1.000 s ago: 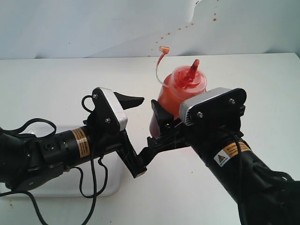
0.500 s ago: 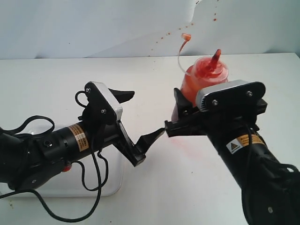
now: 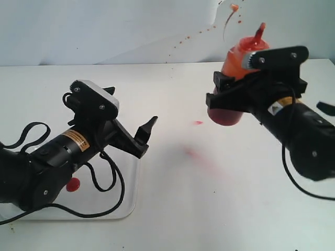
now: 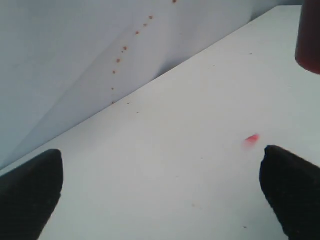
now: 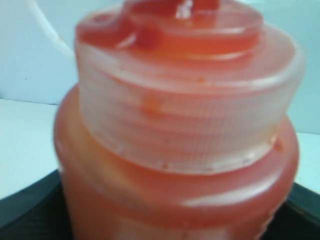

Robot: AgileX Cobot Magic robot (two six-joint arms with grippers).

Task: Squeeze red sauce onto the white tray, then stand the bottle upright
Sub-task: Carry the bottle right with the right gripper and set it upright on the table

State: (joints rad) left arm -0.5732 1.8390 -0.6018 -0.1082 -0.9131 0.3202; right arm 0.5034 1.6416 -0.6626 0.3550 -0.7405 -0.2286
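My right gripper is shut on the bottle, an orange-tinted squeeze bottle with dark red sauce inside. It hangs near upright above the table at the back right, red nozzle up and the tethered cap swinging above. The bottle fills the right wrist view between the dark fingers. At the left, my left gripper stands open and empty over the edge of the white tray. A round blob of red sauce lies on the tray. In the left wrist view the left gripper frames bare table, with the bottle's base at the corner.
A small red dash and a faint pinkish smear mark the white table between the arms. Red drops speckle the pale back wall. Black cables loop over the tray.
The right gripper has carried the bottle toward the back right, above the table. The left gripper has drawn back to the left, away from the bottle, still open.
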